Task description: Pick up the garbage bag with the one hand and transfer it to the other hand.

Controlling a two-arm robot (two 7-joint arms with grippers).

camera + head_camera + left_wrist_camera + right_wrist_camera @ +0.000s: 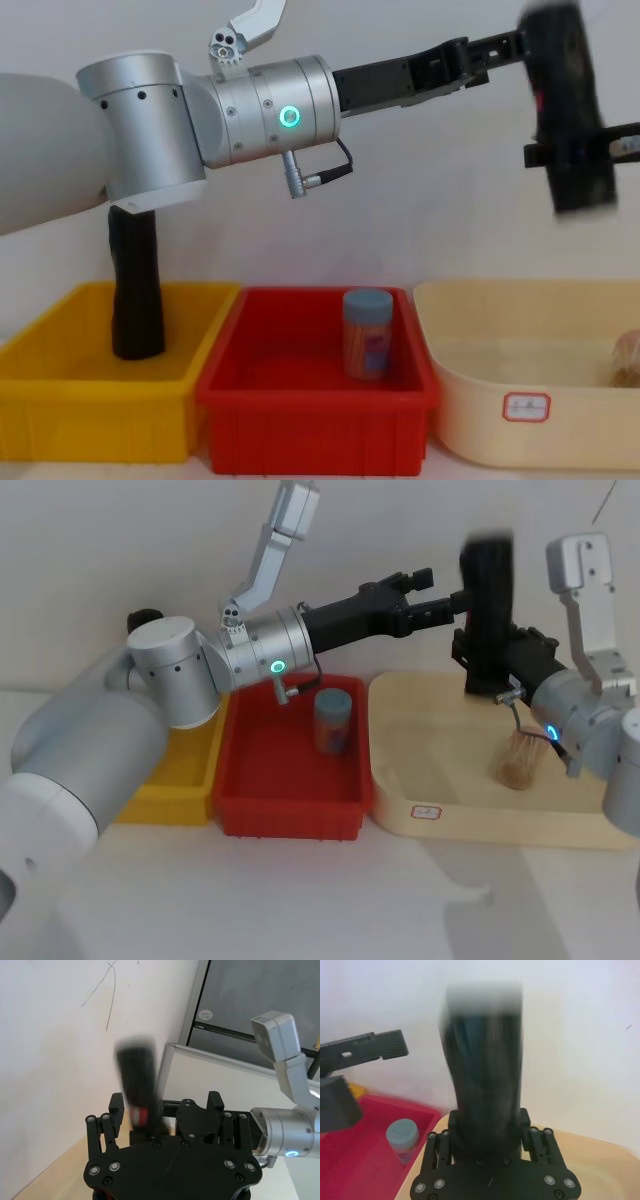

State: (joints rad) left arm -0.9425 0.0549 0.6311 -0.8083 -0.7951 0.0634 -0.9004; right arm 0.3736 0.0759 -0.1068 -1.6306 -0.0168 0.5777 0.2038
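the right gripper [490, 675] is opening around the lower part of the garbage bag [488, 590], letting go of the thick black roll in the air above the back edge of the cream tray [400, 810]. the left gripper [432, 593] reaches across from above the red bin [290, 805] with its fingers parted, their tips at the bag's upper part without closing on it. a blue-lidded jar [367, 333] stands in the red bin, and a slimmer black roll [135, 290] stands in the yellow bin [90, 405].

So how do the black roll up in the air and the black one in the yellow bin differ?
The garbage bag is thick and being let go in the air, tilted, by the right gripper. The slimmer roll narrows mid-height and stands upright in the yellow bin, untouched. Both are black.
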